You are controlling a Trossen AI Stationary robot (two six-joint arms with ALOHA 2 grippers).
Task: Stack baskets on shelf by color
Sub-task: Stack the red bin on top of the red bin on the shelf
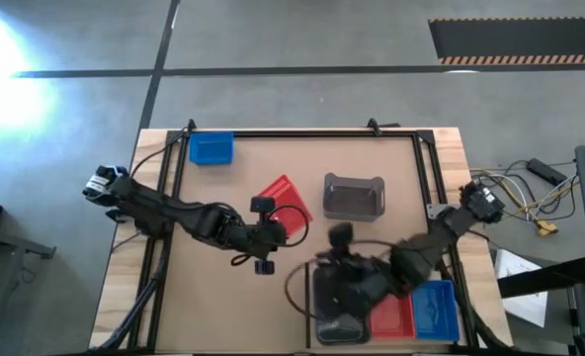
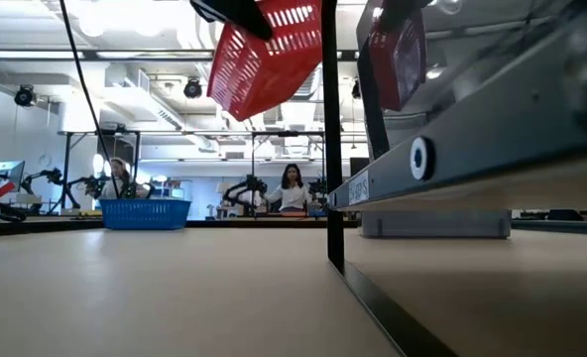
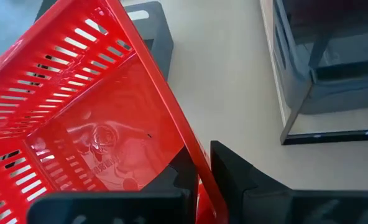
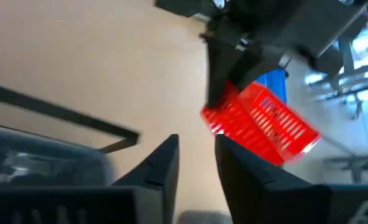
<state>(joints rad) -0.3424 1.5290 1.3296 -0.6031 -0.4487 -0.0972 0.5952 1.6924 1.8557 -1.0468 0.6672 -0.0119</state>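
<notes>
holding: left gripper (image 1: 273, 235) pinching the rim of the red perforated plastic basket (image 1: 285, 206), tilted, in the air mid-table
heading: pale plywood shelf (image 1: 470, 158) lies rightward; right arm nearer
right gripper (image 1: 340, 249): slightly open, empty

Grey concrete floor (image 1: 302, 40), hazard-striped mat (image 1: 518, 40); two people (image 2: 292, 188) at benches.

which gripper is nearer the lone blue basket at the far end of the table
Left. The left gripper holds a red basket mid-table, diagonally from the blue basket; the right gripper sits farther off, near the front edge.
</notes>
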